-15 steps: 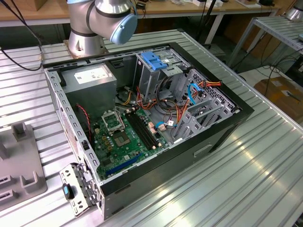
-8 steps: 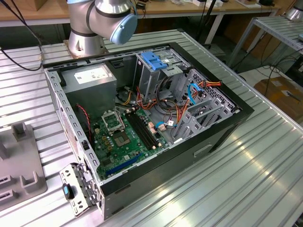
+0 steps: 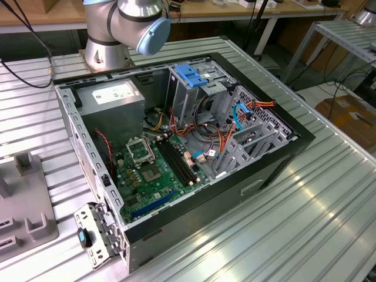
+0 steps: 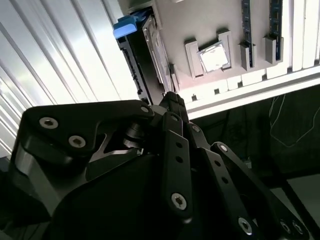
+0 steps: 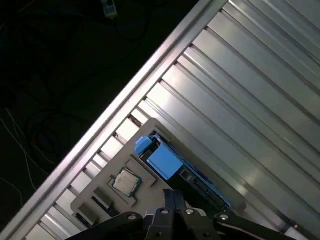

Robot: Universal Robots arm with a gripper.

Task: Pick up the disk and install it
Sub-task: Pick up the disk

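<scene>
While the disk (image 5: 165, 161) stands on edge in a grey holder (image 5: 117, 162) by the table (image 5: 240, 75) edge, the gripper (image 5: 173, 196) hangs near it, pinched closed and empty — pickup step, I judge — grasping calls for opening around it.

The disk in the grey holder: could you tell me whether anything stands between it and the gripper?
Nothing visible does. In both wrist views the gripper is close by the disk, and the chip lies off to its side.
</scene>
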